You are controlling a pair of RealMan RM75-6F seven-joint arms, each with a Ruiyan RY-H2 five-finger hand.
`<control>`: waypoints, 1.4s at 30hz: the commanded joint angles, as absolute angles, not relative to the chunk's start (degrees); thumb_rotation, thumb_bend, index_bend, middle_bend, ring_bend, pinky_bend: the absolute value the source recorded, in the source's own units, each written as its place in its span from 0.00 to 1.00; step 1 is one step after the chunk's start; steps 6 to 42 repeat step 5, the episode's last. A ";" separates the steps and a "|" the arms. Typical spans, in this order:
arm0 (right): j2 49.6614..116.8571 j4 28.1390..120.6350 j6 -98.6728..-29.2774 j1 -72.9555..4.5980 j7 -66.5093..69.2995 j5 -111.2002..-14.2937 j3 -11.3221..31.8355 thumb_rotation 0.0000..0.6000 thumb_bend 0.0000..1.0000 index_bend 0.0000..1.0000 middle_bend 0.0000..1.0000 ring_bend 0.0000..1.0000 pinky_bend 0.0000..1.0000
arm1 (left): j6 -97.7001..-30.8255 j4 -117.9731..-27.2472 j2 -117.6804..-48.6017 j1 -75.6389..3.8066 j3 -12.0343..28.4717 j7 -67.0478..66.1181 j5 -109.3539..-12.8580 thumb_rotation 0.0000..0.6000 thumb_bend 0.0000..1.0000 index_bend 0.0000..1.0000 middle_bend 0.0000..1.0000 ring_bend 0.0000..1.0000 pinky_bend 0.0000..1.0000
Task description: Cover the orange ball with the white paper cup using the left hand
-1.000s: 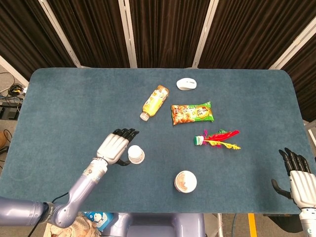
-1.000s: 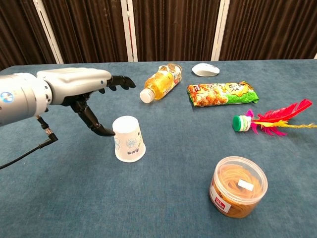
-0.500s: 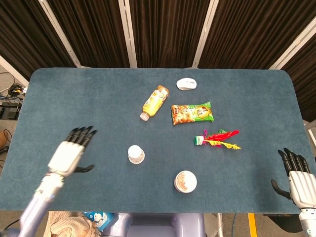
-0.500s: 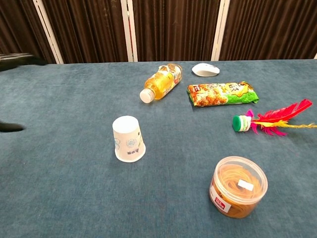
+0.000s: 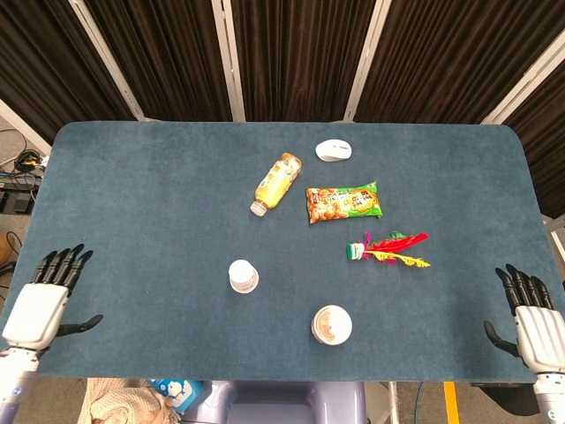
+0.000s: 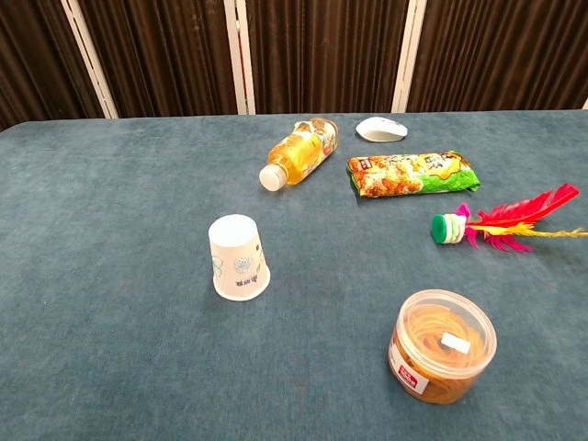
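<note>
head view: white paper cup (image 5: 243,276) standing mouth-down on the blue table (image 5: 132,203), slightly left of frame centre, with nothing touching it. the orange ball cannot be seen in either view. left hand (image 5: 40,305) at the lower left edge of the frame, at the table's near-left corner, released, fingers spread and holding nothing, well apart from the cup. right hand (image 5: 530,322) at the lower right edge, likewise released with fingers apart and empty.

chest view: the inverted cup (image 6: 238,256) appears left of centre, base uppermost, printed side facing the camera; neither hand appears in this view. a drink bottle (image 6: 299,152) with yellow-orange contents lies on its side in the upper middle, cap end toward the cup. a white computer mouse (image 6: 381,129) sits just right of the bottle, and a green and orange snack packet (image 6: 412,173) lies below the mouse. a feathered shuttlecock (image 6: 501,223) with a green base lies at the right edge. a clear round tub (image 6: 441,346) with a lid stands at the lower right.
</note>
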State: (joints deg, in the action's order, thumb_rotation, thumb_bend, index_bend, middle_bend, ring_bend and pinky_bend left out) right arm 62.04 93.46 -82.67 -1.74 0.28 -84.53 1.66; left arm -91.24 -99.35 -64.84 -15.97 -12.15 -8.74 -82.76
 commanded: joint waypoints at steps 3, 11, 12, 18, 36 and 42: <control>62.22 93.49 -82.73 -1.85 -0.21 -84.80 1.65 1.00 0.35 0.00 0.00 0.00 0.03 | -88.87 -98.49 -65.61 -15.34 -10.18 -8.19 -81.74 1.00 0.11 0.00 0.00 0.00 0.01; 62.35 93.34 -82.86 -1.80 -0.35 -84.82 1.65 1.00 0.35 0.00 0.00 0.00 0.03 | -88.05 -98.40 -65.88 -15.30 -9.77 -8.46 -81.79 1.00 0.11 0.00 0.00 0.00 0.01; 62.35 93.34 -82.86 -1.80 -0.35 -84.82 1.65 1.00 0.35 0.00 0.00 0.00 0.03 | -88.05 -98.40 -65.88 -15.30 -9.77 -8.46 -81.79 1.00 0.11 0.00 0.00 0.00 0.01; 62.35 93.34 -82.86 -1.80 -0.35 -84.82 1.65 1.00 0.35 0.00 0.00 0.00 0.03 | -88.05 -98.40 -65.88 -15.30 -9.77 -8.46 -81.79 1.00 0.11 0.00 0.00 0.00 0.01; 62.35 93.34 -82.86 -1.80 -0.35 -84.82 1.65 1.00 0.35 0.00 0.00 0.00 0.03 | -88.05 -98.40 -65.88 -15.30 -9.77 -8.46 -81.79 1.00 0.11 0.00 0.00 0.00 0.01; 62.35 93.34 -82.86 -1.80 -0.35 -84.82 1.65 1.00 0.35 0.00 0.00 0.00 0.03 | -88.05 -98.40 -65.88 -15.30 -9.77 -8.46 -81.79 1.00 0.11 0.00 0.00 0.00 0.01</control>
